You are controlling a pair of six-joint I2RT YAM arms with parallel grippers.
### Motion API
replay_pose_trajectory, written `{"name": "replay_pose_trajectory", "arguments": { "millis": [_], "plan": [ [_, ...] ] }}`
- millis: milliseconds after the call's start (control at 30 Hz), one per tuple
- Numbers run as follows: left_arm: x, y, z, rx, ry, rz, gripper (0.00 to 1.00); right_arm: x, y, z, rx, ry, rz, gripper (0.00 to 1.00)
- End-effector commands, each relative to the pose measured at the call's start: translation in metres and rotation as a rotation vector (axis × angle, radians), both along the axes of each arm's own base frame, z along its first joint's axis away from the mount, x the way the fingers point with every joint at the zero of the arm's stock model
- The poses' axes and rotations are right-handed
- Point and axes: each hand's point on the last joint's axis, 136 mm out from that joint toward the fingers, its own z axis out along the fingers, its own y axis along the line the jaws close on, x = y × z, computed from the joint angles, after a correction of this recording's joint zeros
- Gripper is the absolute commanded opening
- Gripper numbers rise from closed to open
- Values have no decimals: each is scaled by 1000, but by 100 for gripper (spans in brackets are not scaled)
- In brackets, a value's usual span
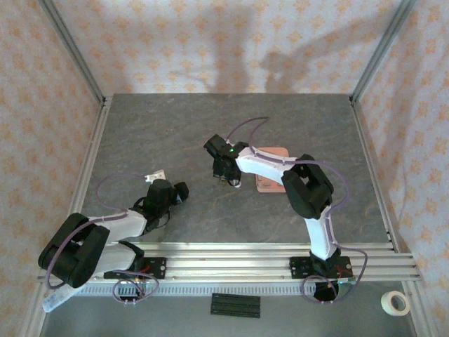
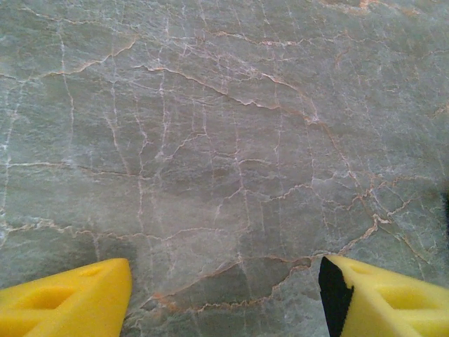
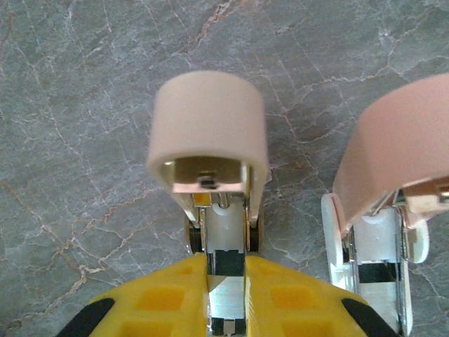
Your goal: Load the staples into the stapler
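Right wrist: stapler [image 3: 208,119] clamped in right tool [image 3: 226,270], projecting forward; left tool [image 2: 224,291] open.

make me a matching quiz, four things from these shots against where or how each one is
Things:
1 left gripper
2 right gripper
3 tray
4 tape roll

States:
a white ring, near right corner of the top view
b shut on the stapler
c open over bare table
d salmon pink, right of the stapler

Pairs: 1c, 2b, 3d, 4a
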Motion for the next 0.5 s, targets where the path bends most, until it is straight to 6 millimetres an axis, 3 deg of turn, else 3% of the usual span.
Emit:
{"name": "replay_pose_trajectory", "arguments": {
  "millis": [0, 467],
  "plan": [
    [8, 3, 6, -1, -25, 25, 72, 1, -8, -4, -59, 7, 6, 19],
    [9, 2, 7, -5, -30, 21, 72, -2, -7, -3, -73, 8, 14, 25]
  ]
}}
